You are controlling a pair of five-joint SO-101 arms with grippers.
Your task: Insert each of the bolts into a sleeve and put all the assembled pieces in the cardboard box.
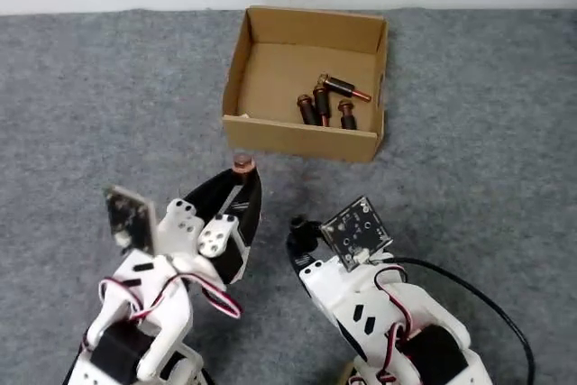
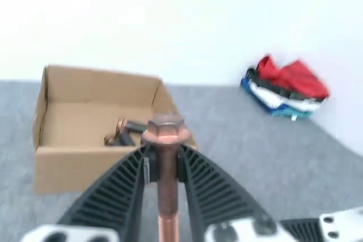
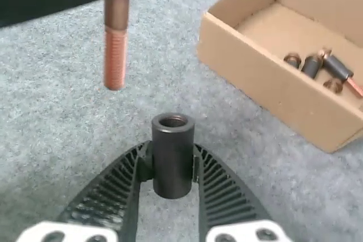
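Currently, the grey carpet [image 1: 469, 132] is covering the table, and the open cardboard box [image 1: 270, 137] is sitting on it ahead of both arms. The left gripper [image 2: 163, 162] is clamping the copper bolt [image 2: 164, 133] just below its flanged head, threaded end pointing down. The right gripper [image 3: 173, 165] is gripping the black sleeve [image 3: 172, 148] upright, bore facing up, apart from the bolt's tip. Several assembled pieces [image 1: 326, 101] are lying inside the box, toward its right side.

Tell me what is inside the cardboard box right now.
Inside the cardboard box lie about four dark sleeves with copper bolts in them, clustered toward one side. The near wall hides a strip of the box floor.
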